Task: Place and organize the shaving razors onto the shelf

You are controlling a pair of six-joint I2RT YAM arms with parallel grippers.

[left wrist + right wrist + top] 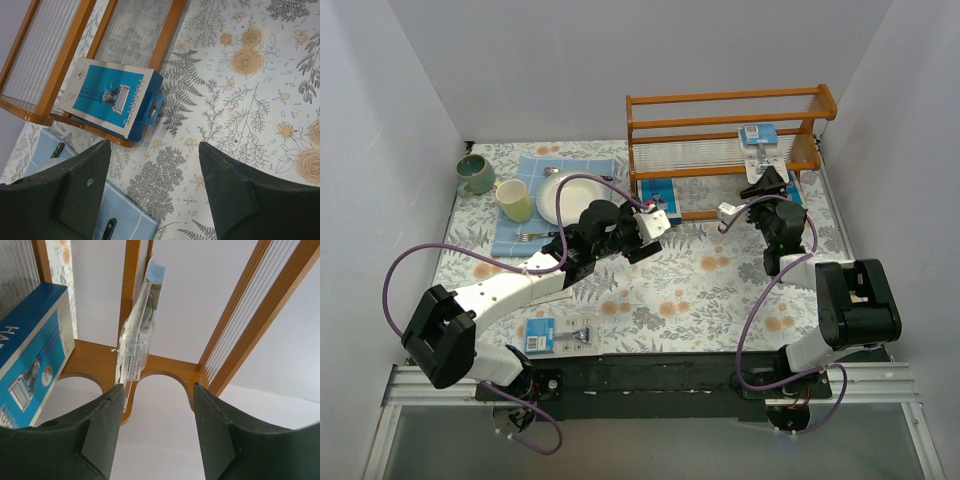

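Observation:
The orange-brown shelf [730, 100] stands at the back right. One blister-packed razor [760, 140] leans on its middle tier; the right wrist view shows it edge-on [140, 335]. A blue razor pack [655, 190] lies on the lowest tier's left end, also seen in the left wrist view [112, 100]. Another blue pack [30, 355] sits beside my right gripper. A further razor pack [555, 335] lies on the table near the front left. My left gripper [155, 150] is open and empty, just short of the shelf's left end. My right gripper [157, 387] is open and empty below the leaning pack.
A blue placemat [535, 215] at the back left carries a white plate [565, 195], a pale green cup [515, 200] and a fork [535, 237]. A dark green mug [475, 173] stands beside it. White walls close in the table on three sides.

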